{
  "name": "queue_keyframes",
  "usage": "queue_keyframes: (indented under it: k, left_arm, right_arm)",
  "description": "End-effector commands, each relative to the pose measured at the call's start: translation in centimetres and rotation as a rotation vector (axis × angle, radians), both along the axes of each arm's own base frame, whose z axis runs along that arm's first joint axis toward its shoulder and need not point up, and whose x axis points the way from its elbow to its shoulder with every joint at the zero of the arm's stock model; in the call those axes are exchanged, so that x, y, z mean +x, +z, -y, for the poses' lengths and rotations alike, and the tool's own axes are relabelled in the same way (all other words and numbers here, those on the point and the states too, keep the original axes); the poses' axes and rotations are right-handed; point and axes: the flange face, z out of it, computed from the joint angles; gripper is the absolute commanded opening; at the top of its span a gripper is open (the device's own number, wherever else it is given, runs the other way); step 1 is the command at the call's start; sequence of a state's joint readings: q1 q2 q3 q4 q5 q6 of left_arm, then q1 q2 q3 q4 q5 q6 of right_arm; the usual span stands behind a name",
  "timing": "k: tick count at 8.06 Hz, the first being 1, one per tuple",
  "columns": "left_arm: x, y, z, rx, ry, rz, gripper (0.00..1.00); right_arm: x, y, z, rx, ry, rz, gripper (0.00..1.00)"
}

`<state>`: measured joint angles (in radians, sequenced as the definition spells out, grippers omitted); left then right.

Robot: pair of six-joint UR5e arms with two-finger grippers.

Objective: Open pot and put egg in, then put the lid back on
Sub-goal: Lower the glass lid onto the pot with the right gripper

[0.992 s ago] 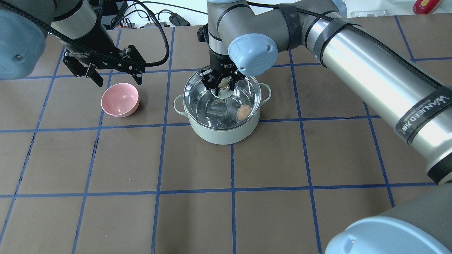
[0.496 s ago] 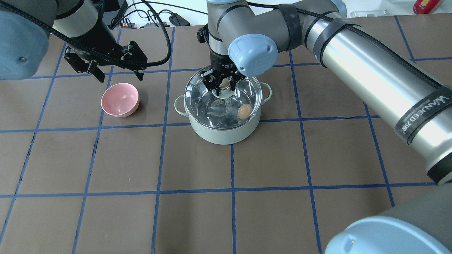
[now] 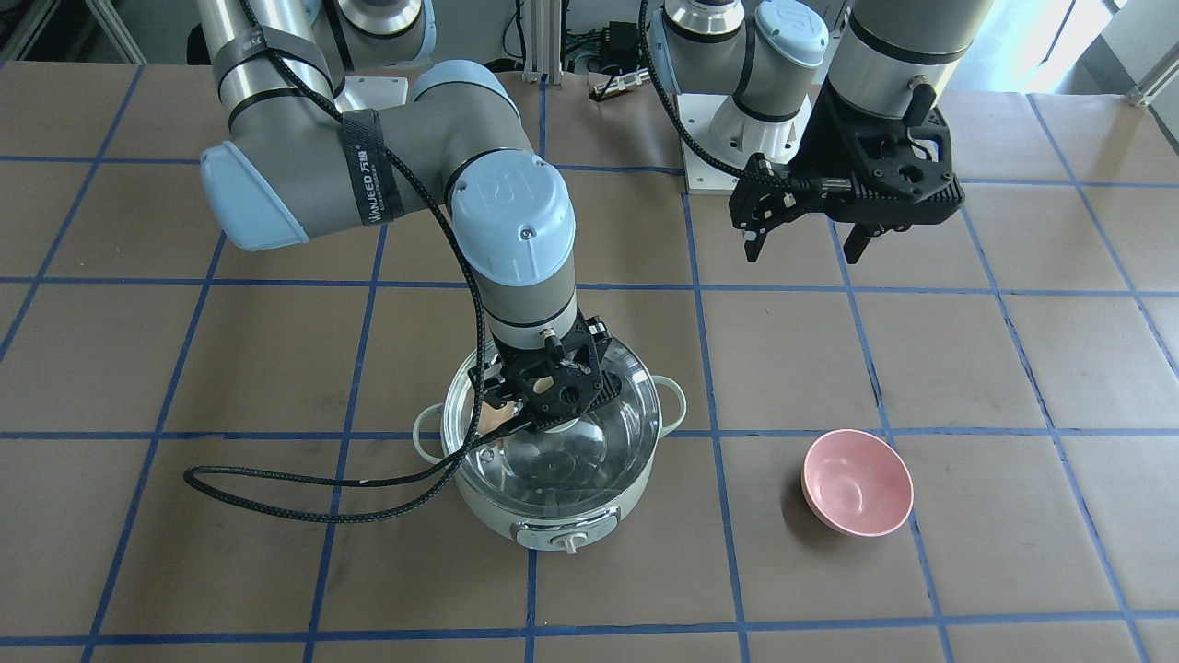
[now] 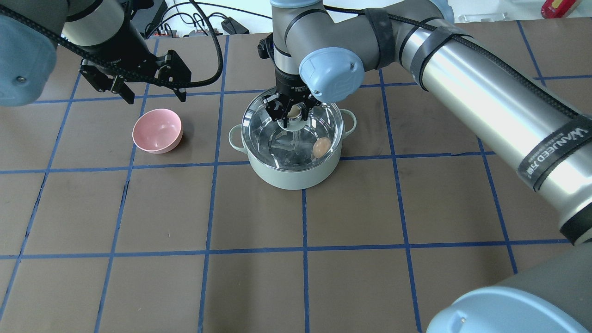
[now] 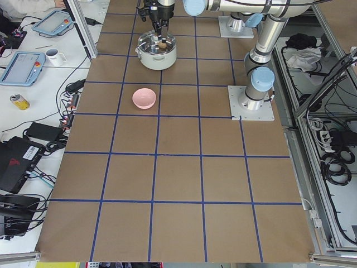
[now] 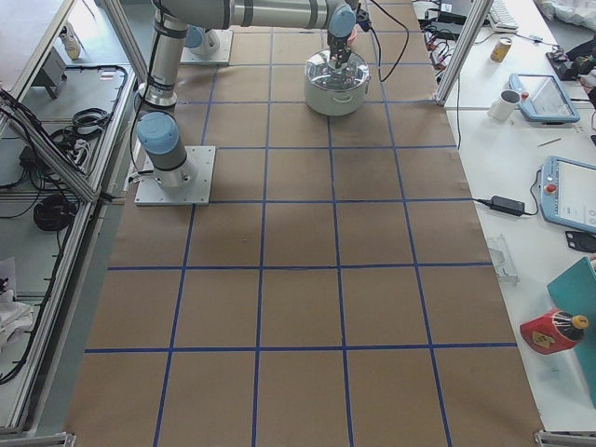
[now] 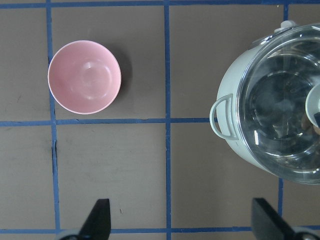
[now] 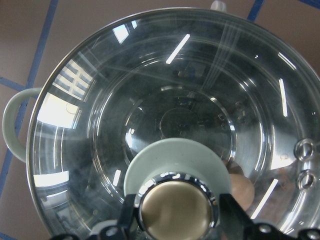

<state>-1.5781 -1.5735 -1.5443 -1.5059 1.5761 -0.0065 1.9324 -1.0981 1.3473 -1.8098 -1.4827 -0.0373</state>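
The pale mint-green pot point(image 4: 291, 175) stands mid-table. The clear glass lid point(image 4: 270, 134) lies on its rim. My right gripper point(image 4: 292, 112) is straight above it, with its fingers point(image 8: 129, 216) shut on the lid's beige knob point(image 8: 176, 210). The tan egg point(image 4: 321, 147) lies inside the pot at its right side and shows through the glass in the right wrist view point(image 8: 241, 187). My left gripper point(image 4: 155, 96) is open and empty. It hangs above the table, beyond the pink bowl and left of the pot.
The pink bowl point(image 4: 157, 131) sits empty to the left of the pot and also shows in the left wrist view point(image 7: 84, 77). The right arm's black cable point(image 3: 304, 502) loops over the table beside the pot. The pot's control knob point(image 3: 568, 545) faces the operators' side.
My left gripper has barely moved. My right gripper has stayed still on the knob, and the lid still lies on the pot.
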Motion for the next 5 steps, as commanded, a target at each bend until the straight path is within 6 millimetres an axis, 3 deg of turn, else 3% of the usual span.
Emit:
queue_keyframes:
  k: [1, 2, 3, 4, 5]
  left_arm:
    - [0.0, -0.1, 0.1, 0.003, -0.001, 0.001, 1.00]
    - [0.0, -0.3, 0.1, 0.007, -0.001, 0.001, 1.00]
    - [0.0, -0.4, 0.1, 0.007, -0.001, -0.001, 1.00]
    - [0.0, -0.5, 0.1, 0.010, -0.001, -0.001, 1.00]
    - [0.1, -0.5, 0.2, 0.009, 0.002, -0.001, 1.00]
  right_arm:
    - [-0.2, 1.7, -0.3, -0.029, -0.008, 0.010, 1.00]
    - [-0.4, 2.5, -0.5, -0.039, -0.011, 0.009, 1.00]
    - [-1.4, 4.7, -1.1, -0.058, -0.026, 0.010, 1.00]
    - [-3.0, 6.7, -1.4, -0.067, -0.048, -0.001, 1.00]
    - [-5.8, 8.7, -1.1, -0.091, -0.105, -0.024, 1.00]
